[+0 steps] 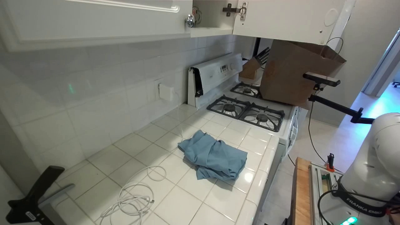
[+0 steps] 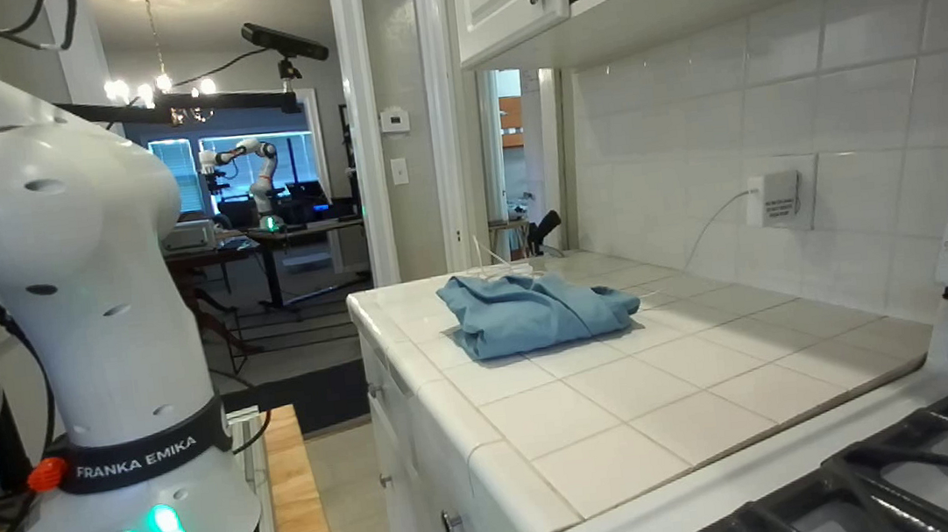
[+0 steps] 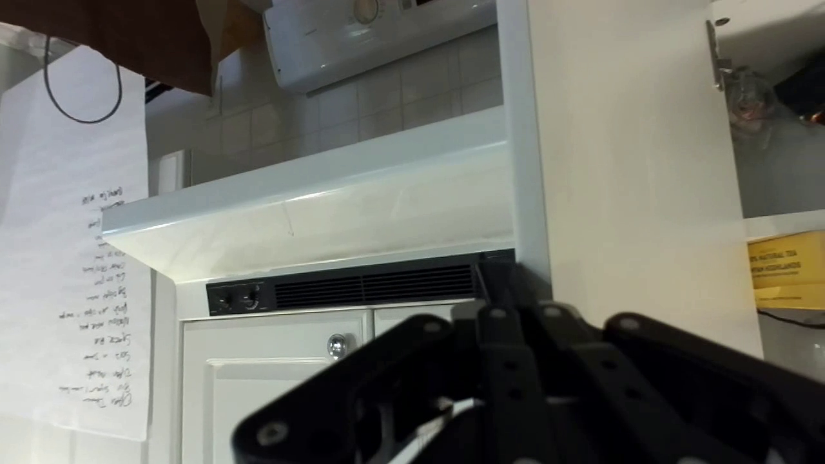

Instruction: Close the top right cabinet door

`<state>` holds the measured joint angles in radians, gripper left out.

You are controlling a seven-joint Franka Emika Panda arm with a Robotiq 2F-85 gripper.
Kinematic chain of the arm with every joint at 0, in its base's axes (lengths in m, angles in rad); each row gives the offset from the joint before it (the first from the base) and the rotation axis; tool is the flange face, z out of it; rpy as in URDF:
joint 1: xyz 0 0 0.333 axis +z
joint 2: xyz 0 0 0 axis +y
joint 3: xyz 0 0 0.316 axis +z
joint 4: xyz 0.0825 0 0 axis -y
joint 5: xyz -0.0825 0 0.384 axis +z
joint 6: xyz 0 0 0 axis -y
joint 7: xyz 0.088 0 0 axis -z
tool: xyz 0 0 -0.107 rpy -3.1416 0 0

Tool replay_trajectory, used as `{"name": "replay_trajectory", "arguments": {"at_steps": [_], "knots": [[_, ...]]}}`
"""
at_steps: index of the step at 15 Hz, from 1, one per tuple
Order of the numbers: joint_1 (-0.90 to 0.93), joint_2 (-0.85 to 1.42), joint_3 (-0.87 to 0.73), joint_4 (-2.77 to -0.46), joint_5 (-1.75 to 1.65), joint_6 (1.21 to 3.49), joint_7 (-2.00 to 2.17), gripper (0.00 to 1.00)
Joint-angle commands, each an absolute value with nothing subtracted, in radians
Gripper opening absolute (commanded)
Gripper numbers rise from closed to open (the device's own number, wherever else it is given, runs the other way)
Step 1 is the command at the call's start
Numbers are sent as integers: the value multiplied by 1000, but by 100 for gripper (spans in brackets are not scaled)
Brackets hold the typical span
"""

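The top right cabinet door (image 1: 284,18) stands open in an exterior view, swung out from its hinge with its white inner face showing. In the wrist view, the same door (image 3: 631,148) shows its inner face and pale free edge. Its knob is hidden. My gripper (image 3: 512,280) has its dark fingers together, with nothing visible between them. The fingertips overlap the door's free edge in the wrist view; I cannot tell whether they touch it. The gripper is out of frame in both exterior views. The matching left cabinet door (image 1: 93,25), with a round knob, is shut.
A brown paper bag (image 1: 290,72) stands on the stove (image 1: 200,100) beneath the open door. A black camera on a bracket (image 1: 322,79) is beside it. A range hood (image 3: 341,193) is near the fingers. A yellow tea box (image 3: 786,270) sits inside the cabinet.
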<state>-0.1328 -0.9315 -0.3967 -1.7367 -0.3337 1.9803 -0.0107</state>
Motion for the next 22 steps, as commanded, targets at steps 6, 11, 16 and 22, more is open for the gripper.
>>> {"name": "replay_trajectory", "arguments": {"at_steps": [6, 11, 16, 22], "knots": [[-119, -970, -361, -1718, -178, 1894, -104, 0], [-111, -1004, -293, -1707, -124, 1784, -91, 0], [-87, -1028, -226, -1704, -87, 1732, -85, 0], [-32, -1039, -205, -1762, -78, 1792, -105, 0]]}}
